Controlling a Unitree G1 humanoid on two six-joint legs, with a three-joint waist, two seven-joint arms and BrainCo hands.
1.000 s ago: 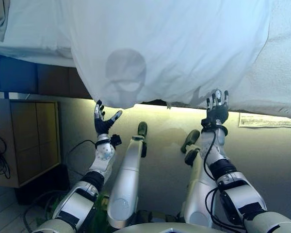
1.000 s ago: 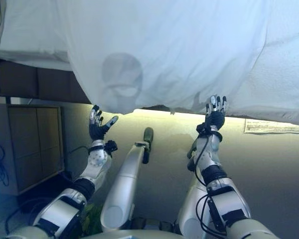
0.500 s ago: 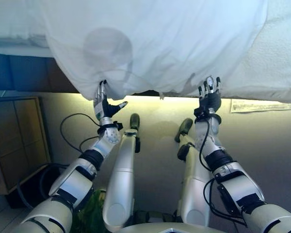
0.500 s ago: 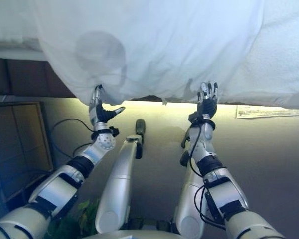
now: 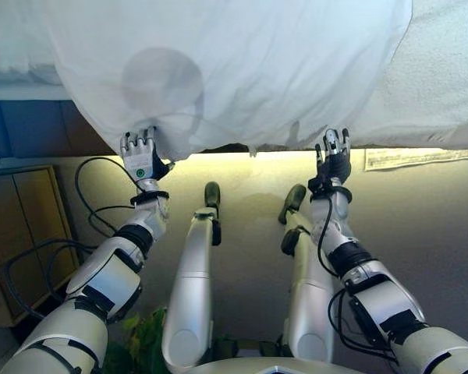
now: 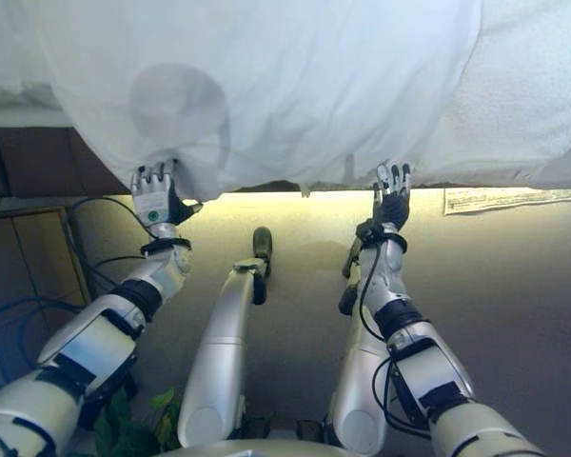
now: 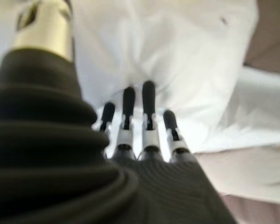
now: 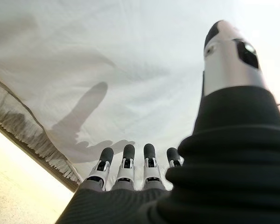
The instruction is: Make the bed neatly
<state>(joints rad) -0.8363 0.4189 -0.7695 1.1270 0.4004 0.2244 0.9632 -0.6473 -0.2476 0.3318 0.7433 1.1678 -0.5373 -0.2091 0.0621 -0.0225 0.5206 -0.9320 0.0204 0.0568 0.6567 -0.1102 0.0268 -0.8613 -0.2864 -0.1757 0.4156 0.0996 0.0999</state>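
Note:
A white sheet (image 5: 242, 70) hangs over the bed's near edge, its hem well above the floor. My left hand (image 5: 140, 158) is at the hem at the sheet's left corner. In the left wrist view its fingers (image 7: 148, 100) point straight out against the cloth, so it is open. My right hand (image 5: 333, 161) is up at the hem further right. Its fingers (image 8: 128, 161) are straight, their tips above the sheet's top side, and it holds nothing. A white textured blanket (image 5: 441, 86) lies beside the sheet on the right.
The bed's dark blue base (image 5: 31, 128) shows under the sheet at the left. A wooden cabinet (image 5: 19, 234) stands on the floor at the far left. A printed paper strip (image 5: 421, 158) lies on the beige floor by the bed at the right.
My left hand has turned its back toward the camera and come down until its fingers meet the sheet's corner. The right hand has stayed at the hem. The camera has shifted slightly.

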